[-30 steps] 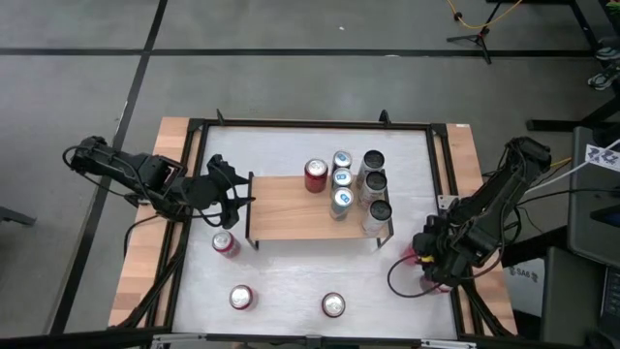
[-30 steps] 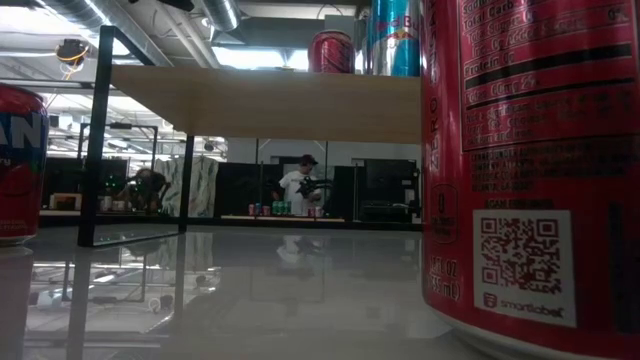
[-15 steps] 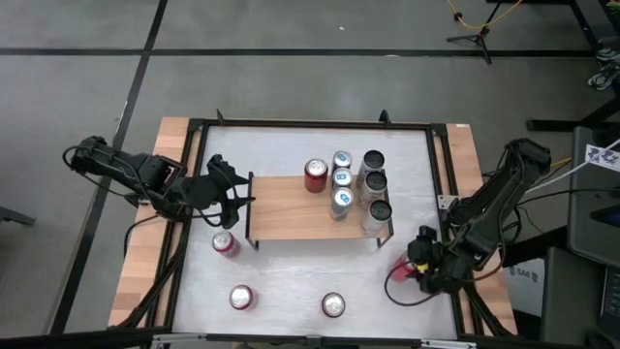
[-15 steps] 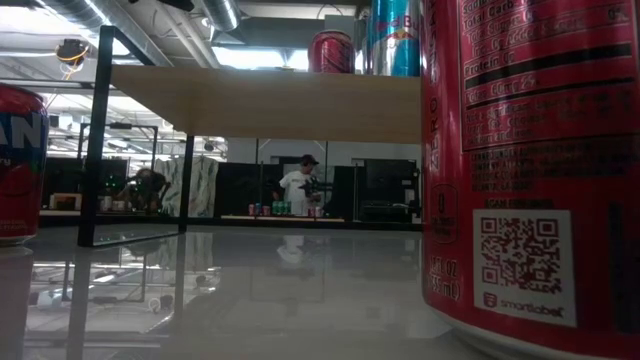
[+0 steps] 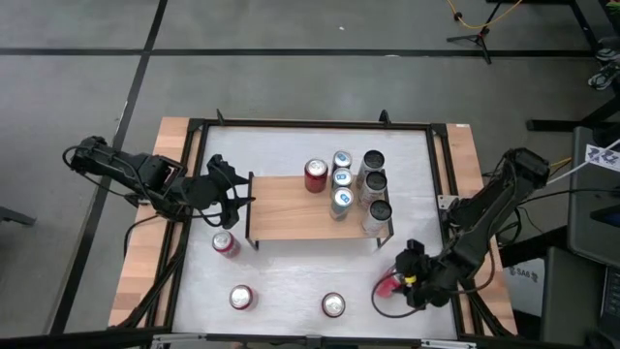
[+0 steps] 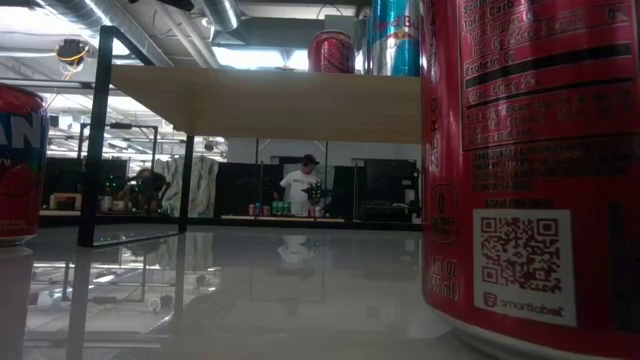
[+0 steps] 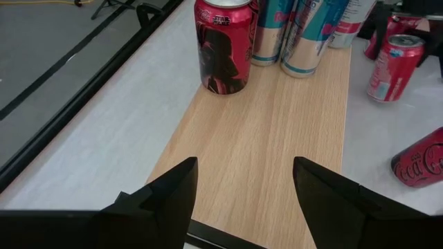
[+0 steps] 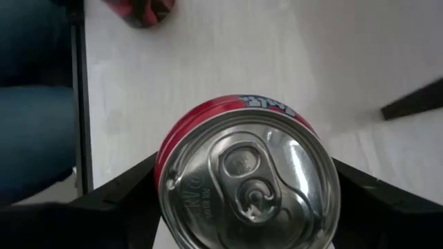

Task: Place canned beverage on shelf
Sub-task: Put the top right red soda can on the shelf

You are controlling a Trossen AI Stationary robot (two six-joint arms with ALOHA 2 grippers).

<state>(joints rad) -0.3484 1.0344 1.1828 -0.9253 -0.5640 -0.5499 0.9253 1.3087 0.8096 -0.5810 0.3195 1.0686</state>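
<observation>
One red can point(image 8: 246, 173) fills right wrist view; overhead shows part of it.

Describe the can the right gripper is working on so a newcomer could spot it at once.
Start at the wooden shelf in the middle of the white table, then look past its near right corner. There the right gripper has its fingers on either side of a red can. Like the three upright red cans nearer the left, it stands upright.
</observation>
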